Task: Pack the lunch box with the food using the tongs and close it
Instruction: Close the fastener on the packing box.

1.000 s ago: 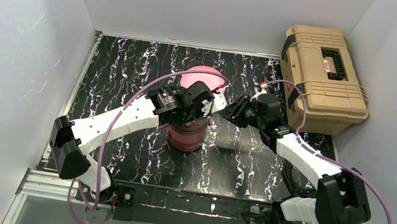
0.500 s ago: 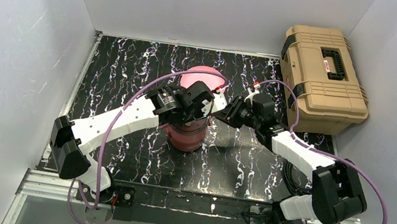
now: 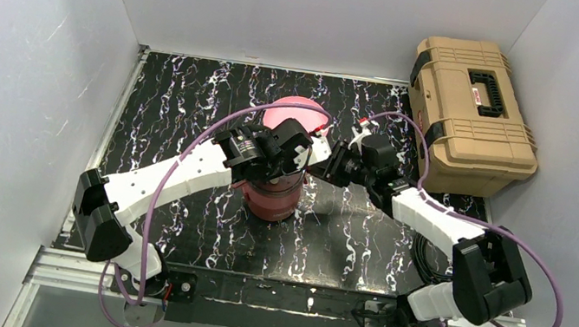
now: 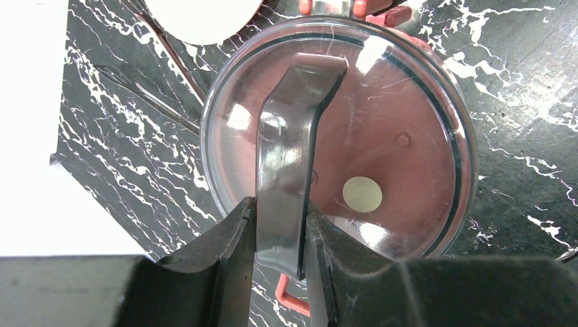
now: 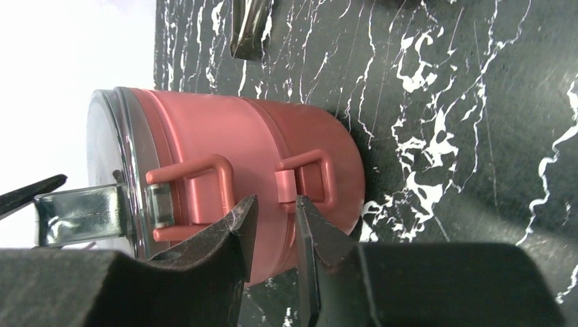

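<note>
The maroon lunch box stands stacked in two tiers at the table's middle, its clear top lid on. My left gripper hangs right above it. In the left wrist view that gripper is shut on the lid's dark handle. My right gripper is at the box's right side. Its jaws stand a narrow gap apart at the side clasps of the lunch box, pinching nothing. The thin dark tongs lie on the table beside the plate. The food is hidden.
A pink plate lies just behind the lunch box. A large tan toolbox sits at the back right corner. White walls close in the left, back and right sides. Purple cables loop above both arms.
My right gripper has moved left, up to the lunch box's side, and its jaws have narrowed a little. The left gripper has stayed on the handle.
</note>
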Available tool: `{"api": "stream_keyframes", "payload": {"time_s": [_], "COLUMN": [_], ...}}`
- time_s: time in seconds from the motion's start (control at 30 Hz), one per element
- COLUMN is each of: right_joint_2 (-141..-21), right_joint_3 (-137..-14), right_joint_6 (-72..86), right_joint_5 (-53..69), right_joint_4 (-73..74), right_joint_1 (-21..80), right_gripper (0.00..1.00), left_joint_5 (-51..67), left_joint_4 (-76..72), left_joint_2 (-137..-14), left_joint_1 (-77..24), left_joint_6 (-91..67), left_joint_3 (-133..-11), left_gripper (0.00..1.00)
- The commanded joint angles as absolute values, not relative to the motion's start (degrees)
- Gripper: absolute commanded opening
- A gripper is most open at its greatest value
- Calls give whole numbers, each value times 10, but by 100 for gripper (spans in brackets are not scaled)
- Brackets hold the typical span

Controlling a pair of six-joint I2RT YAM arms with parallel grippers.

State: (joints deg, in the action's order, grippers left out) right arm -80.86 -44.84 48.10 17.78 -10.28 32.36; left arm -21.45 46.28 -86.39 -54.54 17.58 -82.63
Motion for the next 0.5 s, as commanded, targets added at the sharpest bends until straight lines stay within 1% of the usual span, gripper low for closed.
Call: {"api": "stream_keyframes", "payload": {"time_s": [0.0, 0.23, 0.47], "right_joint_2": [-829, -863, -874], "right_joint_3": [-497, -542, -573], "right_joint_6": [387, 272, 233], "right_joint_5": [201, 243, 259], "right_joint_4": [-115, -82, -50], "right_joint_1": [329, 332, 361], "right_gripper": [35, 23, 11], "left_joint_5": [-95, -84, -89], "left_joint_4": [511, 509, 509], "left_joint_2": [-924, -930, -939], "left_joint_1": [-548, -549, -549], "left_joint_6": [155, 167, 165], "left_joint_3": [-786, -794, -800], "left_gripper": [0, 0, 0]}}
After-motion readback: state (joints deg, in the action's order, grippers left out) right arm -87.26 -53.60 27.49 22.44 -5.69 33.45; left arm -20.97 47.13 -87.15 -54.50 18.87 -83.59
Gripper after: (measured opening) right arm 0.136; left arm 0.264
